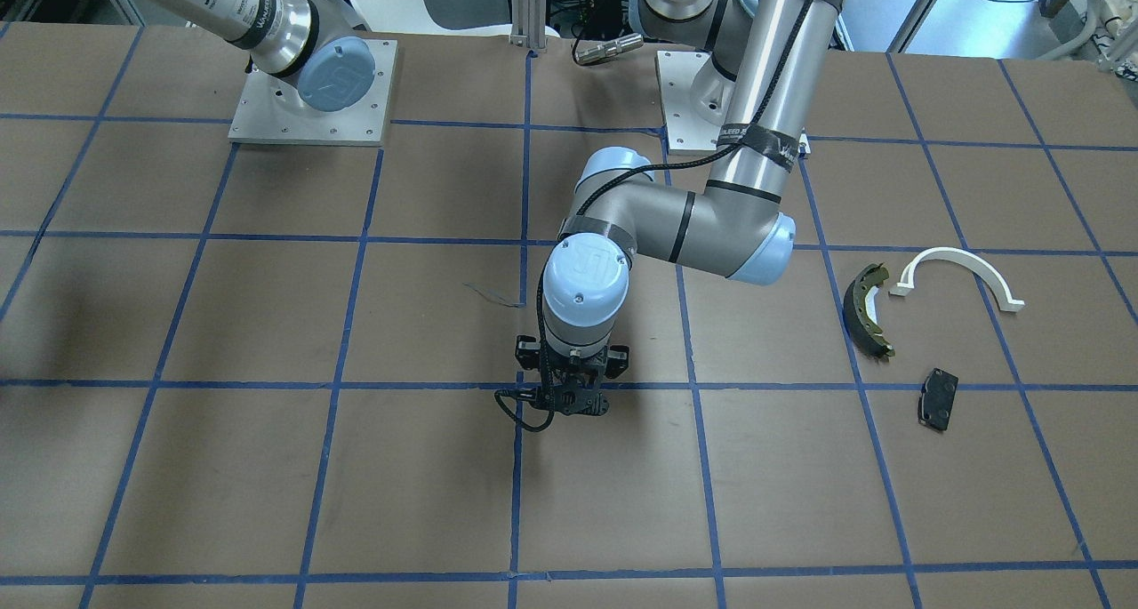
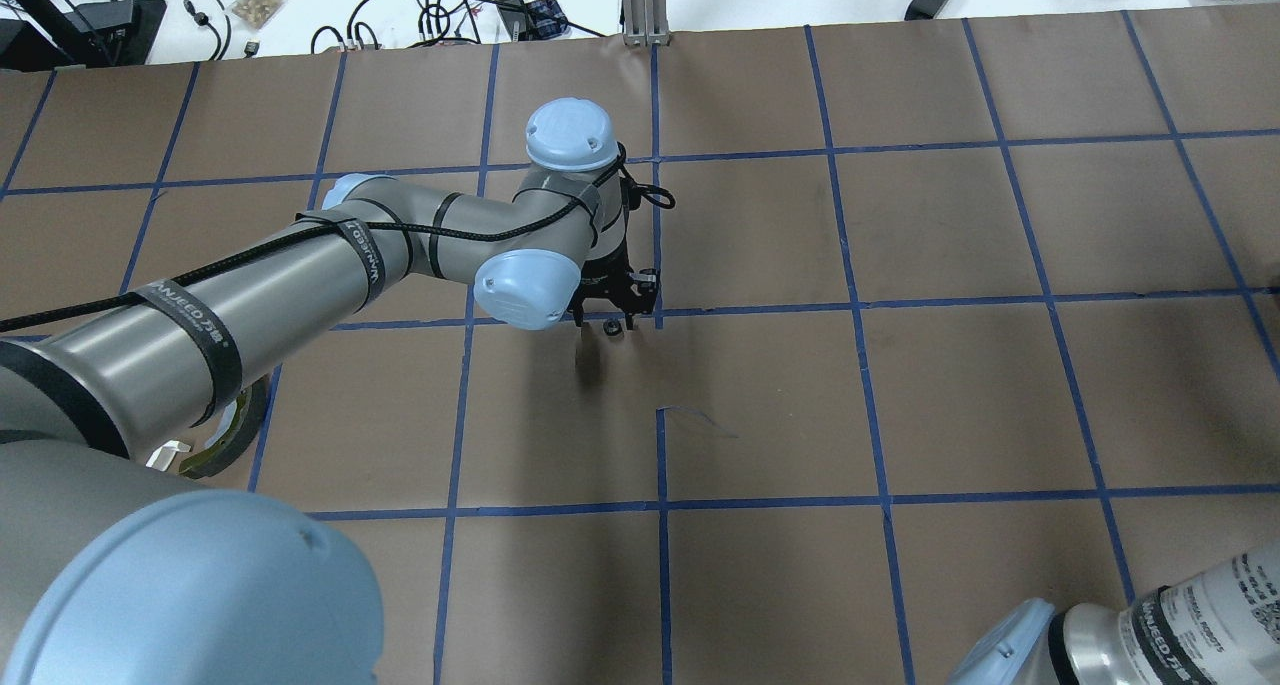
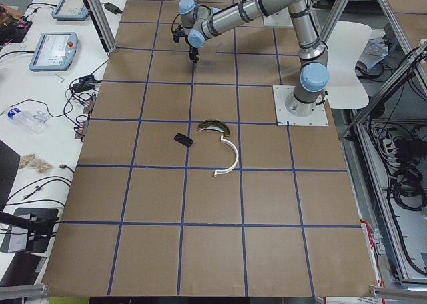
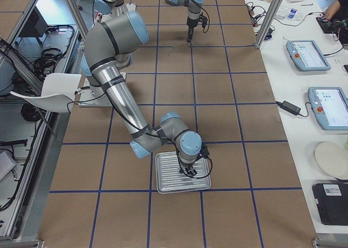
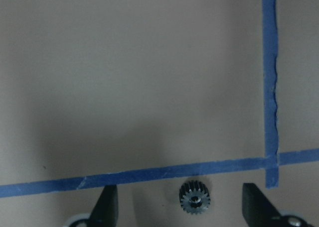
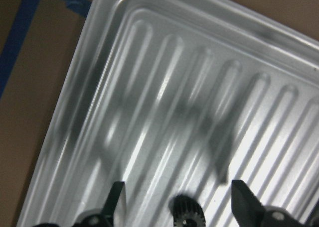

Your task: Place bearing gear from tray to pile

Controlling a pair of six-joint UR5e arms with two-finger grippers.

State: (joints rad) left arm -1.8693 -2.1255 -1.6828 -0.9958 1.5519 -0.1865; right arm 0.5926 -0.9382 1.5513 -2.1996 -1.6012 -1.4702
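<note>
You've got 2 gears in play. The tray gear point(image 6: 187, 214) sits on the ribbed tray point(image 6: 199, 87), bottom centre of the R wrist view. The right gripper point(image 6: 178, 187) is spread wide either side of it, not touching.

The table gear point(image 5: 195, 201) lies flat on the brown table point(image 5: 124, 77), just below a blue tape line point(image 5: 149, 173), bottom centre of the L wrist view. The left gripper point(image 5: 178, 191) straddles it w/ fingers apart, nothing held.

My read: the tray is beyond the L arm point(image 2: 300, 265) and the pile beyond the R arm point(image 4: 117, 101), so mid-table serves as a relay spot. The pile is the brake shoe point(image 1: 855, 314), white arch point(image 1: 951, 255) and black pad point(image 1: 938, 398). It sits centre right of the front view, well apart from both gears.

Pose: L arm stretched to mid-table, wrist pointing straight down. R arm folded at the elbow, tool vertical over the tray, lower centre of the right-side view.
</note>
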